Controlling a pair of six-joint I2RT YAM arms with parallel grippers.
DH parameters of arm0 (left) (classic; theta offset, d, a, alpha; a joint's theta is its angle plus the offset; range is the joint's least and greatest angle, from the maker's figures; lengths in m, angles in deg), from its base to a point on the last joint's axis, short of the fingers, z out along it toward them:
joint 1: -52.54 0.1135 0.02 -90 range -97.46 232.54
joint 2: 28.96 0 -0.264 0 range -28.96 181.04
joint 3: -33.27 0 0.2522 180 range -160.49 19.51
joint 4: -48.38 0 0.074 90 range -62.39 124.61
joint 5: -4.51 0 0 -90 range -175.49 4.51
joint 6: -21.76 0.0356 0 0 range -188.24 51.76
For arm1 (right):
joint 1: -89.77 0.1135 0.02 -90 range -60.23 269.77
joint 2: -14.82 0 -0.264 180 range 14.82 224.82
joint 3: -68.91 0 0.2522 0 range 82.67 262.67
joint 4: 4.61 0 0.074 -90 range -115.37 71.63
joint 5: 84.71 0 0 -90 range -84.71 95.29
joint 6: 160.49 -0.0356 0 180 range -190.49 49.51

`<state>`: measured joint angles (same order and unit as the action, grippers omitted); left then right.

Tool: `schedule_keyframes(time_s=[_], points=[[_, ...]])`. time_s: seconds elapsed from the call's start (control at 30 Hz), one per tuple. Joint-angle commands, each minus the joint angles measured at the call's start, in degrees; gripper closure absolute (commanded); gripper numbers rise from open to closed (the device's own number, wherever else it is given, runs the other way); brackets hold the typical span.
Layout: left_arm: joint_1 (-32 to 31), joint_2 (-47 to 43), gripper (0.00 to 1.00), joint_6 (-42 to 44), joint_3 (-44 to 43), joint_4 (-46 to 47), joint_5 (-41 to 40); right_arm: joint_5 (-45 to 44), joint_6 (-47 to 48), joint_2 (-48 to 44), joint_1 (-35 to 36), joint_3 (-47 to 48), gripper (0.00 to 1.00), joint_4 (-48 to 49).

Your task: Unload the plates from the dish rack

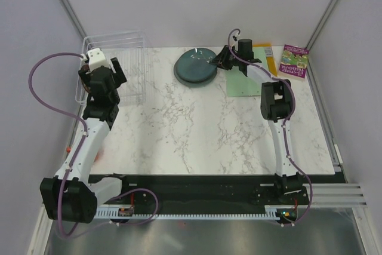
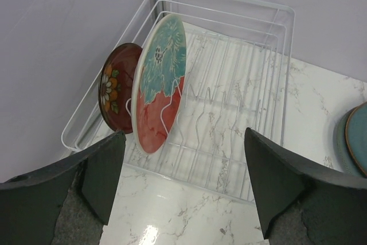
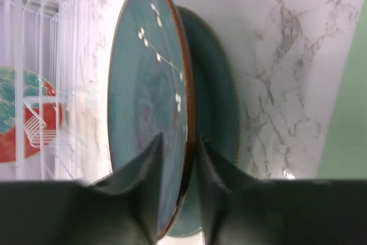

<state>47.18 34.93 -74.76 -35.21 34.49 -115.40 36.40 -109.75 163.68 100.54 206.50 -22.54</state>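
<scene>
The right pincer [image 3: 180,139] is opening to let go of the rim of the glossy dark teal plate [image 3: 149,101], one finger on each side; that plate lies over the matte grey-green plate [image 3: 215,101] on the marble worktop [image 1: 197,129], just beside the light-green mat [image 1: 245,82]; the left pincer [image 2: 183,182] hangs with its fingers wide apart over the near side of the white wire dish rack [image 2: 241,84]; two red plates stand upright in the rack's left end, a large red-and-teal plate [image 2: 160,84] and behind it a darker flowered plate [image 2: 114,93].
</scene>
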Motion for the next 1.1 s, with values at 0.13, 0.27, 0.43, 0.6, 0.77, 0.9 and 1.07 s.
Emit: schedule_keyframes(time_s=[0.13, 0.27, 0.43, 0.6, 0.77, 0.9, 1.07], points=[[0.97, 1.23, 0.09, -1.30, -1.79, -1.72, -0.41, 6.33, -2.39, -5.51, 0.40, -5.09, 0.34, 5.83], [1.32, 1.05, 0.09, -2.00, -1.97, -3.04, 0.64, 6.86, 0.14, -7.08, 0.75, -7.02, 0.23, 2.08], [1.67, 2.02, 0.08, -1.65, -2.76, -3.66, -0.41, -0.68, 8.84, -12.61, 2.06, -9.75, 0.19, -6.36], [2.90, 4.48, 0.08, -1.56, -4.34, -4.10, -2.26, -11.66, 18.42, -15.17, 3.39, -8.96, 0.18, -17.10], [5.28, 7.46, 0.07, -1.30, -5.57, -1.91, -2.52, -19.93, 21.42, -17.81, 3.82, -10.80, 0.18, -21.76], [8.61, 12.12, 0.07, 1.07, -7.50, -0.06, -2.61, -25.57, 22.22, -23.94, 3.91, -16.24, 0.19, -21.50], [11.08, 19.32, 0.09, 2.92, -9.44, 7.65, -2.26, -26.10, 22.74, -31.95, 4.88, -28.01, 0.19, -16.15]])
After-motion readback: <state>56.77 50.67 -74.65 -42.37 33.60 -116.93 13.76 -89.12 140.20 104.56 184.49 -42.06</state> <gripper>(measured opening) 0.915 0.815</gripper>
